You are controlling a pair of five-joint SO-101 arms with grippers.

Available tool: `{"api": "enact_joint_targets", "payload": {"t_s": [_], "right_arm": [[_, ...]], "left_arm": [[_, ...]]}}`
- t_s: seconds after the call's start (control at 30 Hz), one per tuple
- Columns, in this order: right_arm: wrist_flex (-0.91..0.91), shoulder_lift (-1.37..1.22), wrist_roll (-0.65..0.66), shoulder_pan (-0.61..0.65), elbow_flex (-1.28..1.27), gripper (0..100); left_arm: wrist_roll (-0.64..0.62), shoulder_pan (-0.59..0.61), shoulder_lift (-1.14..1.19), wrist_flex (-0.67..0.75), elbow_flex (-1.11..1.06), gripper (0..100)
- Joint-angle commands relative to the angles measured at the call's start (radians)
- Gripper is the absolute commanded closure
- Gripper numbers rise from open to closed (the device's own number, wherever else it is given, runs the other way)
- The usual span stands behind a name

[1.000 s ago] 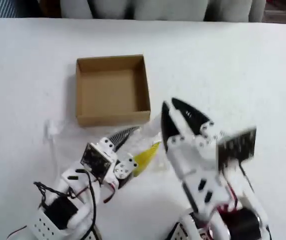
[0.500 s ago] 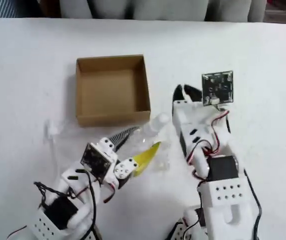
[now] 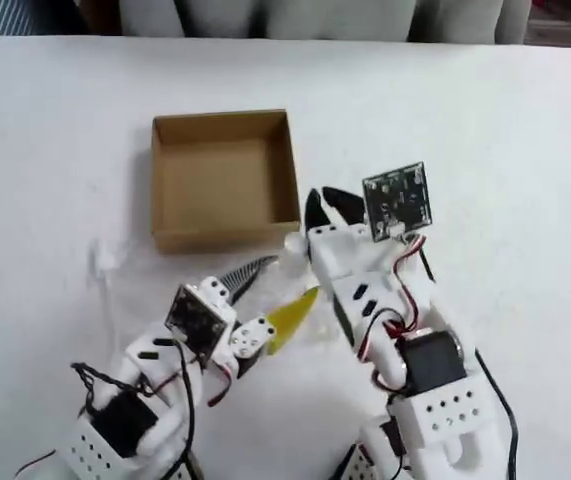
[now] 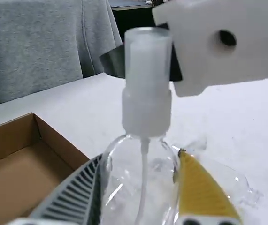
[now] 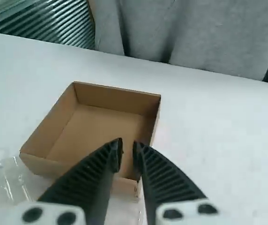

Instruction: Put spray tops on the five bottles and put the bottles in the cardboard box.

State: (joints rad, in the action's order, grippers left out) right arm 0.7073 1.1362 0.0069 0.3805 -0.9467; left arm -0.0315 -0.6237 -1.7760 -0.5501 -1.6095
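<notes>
Bottle: I pinched the clear plastic bottle (image 4: 138, 187) between my left jaws, one grey, one yellow, near the box's front corner.
Spray top: the white plastic spray top (image 4: 146, 84) sat on the bottle's neck.
Right jaws: mine stood slightly parted, a narrow gap between them, beside that corner.
Box: the brown open cardboard box (image 3: 225, 120) rested on the white tabletop (image 3: 485, 110).
</notes>
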Motion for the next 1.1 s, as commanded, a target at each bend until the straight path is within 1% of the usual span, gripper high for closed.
{"api": "enact_joint_targets", "payload": {"t_s": [0.0,0.13,0.33,0.43,0.57,0.7,0.87,1.0,1.07], "right_arm": [[0.008,-0.005,-0.008,-0.056,0.008,98.4],[0.01,-0.047,-0.008,-0.13,0.008,98.4],[0.013,-0.051,-0.009,-0.205,0.006,98.4],[0.062,-0.022,-0.008,-0.237,-0.018,98.4],[0.151,0.031,-0.008,-0.262,-0.1,98.4],[0.143,0.093,-0.008,-0.265,-0.212,98.4],[0.073,0.166,-0.008,-0.265,-0.361,98.4],[-0.03,0.231,-0.008,-0.266,-0.494,98.4],[-0.068,0.268,-0.008,-0.266,-0.546,98.4]], "left_arm": [[0.005,-0.012,-0.008,0.008,0.012,98],[0.005,-0.012,-0.008,0.008,0.012,98],[0.005,-0.012,-0.008,0.008,0.012,98],[0.005,0.024,-0.008,0.011,0.015,98],[0.005,0.136,-0.008,0.121,-0.003,98],[0.005,0.205,-0.007,0.229,-0.038,98],[0.003,0.277,-0.007,0.325,-0.037,98],[0.002,0.332,-0.001,0.47,-0.032,98],[0.002,0.361,0.004,0.48,0.012,98]]}}
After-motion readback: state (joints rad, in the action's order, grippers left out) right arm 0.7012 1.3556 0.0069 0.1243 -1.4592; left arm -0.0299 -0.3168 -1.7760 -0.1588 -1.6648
